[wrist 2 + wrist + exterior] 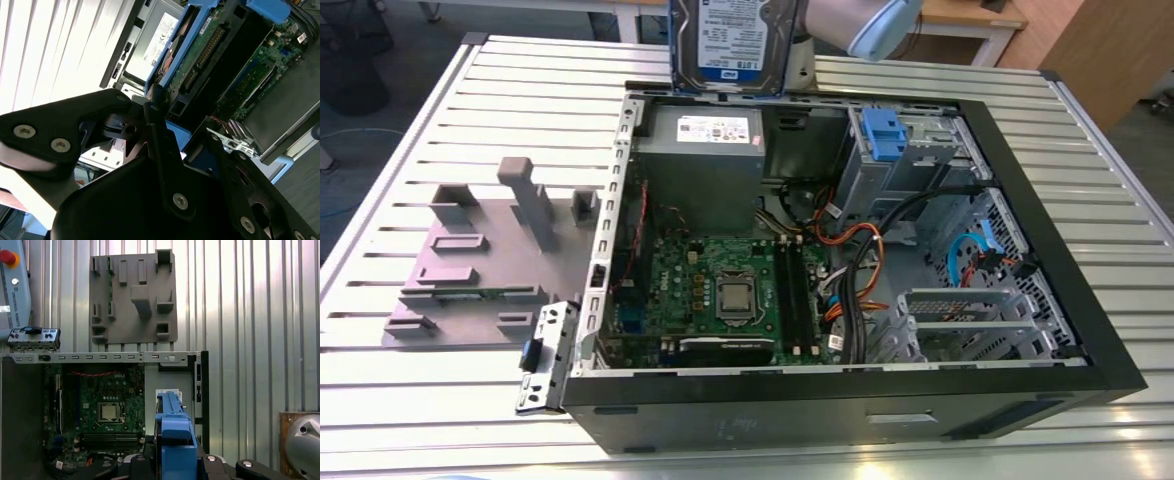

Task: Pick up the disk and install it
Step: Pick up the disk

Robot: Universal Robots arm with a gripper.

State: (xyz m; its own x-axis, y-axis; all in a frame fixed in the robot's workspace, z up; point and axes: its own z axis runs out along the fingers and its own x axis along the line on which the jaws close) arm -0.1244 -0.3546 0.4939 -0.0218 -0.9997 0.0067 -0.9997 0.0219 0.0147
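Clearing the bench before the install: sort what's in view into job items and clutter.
Job:
the disk, clamped in the gripper
the open computer case

Lying about:
grey fixture plate
metal bracket beside the case

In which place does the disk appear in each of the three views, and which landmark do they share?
Exterior view: disk upright at the top middle, beyond the grey box.
First wrist view: disk edge-on, blue rail toward the camera, in front of the grey box.
Second wrist view: disk close up, green board and blue rail showing, beside the grey box.
Shared landmark: the grey box with its white sticker.
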